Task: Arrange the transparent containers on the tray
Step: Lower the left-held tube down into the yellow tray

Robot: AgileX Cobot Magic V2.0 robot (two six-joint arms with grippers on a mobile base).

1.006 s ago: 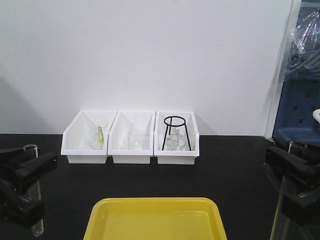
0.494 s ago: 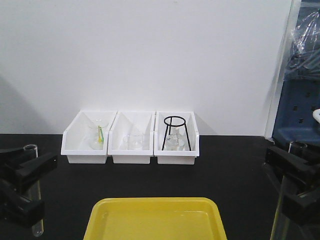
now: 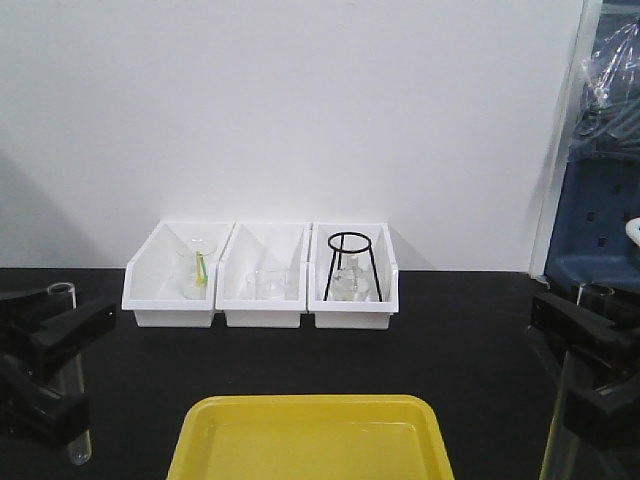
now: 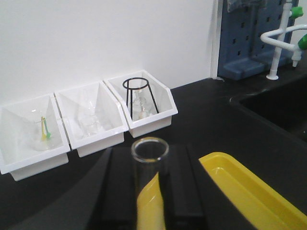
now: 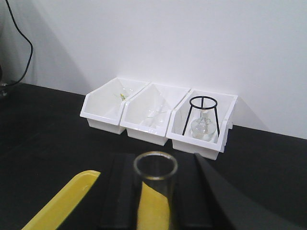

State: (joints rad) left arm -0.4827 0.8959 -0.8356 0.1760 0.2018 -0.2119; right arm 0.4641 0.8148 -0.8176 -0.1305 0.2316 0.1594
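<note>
Gripper on left [image 3: 70,365] clamps thin tube [image 4: 148,187]; gripper on right [image 3: 585,375] clamps wide tube [image 5: 155,191]

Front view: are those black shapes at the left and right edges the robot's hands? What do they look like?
Yes. The left tool and the right tool are both matte black and blocky, each with two thick, flat-sided, angular fingers like a chunky clamp. No markings, labels or cables show on them, and the arms behind them are out of frame.
</note>
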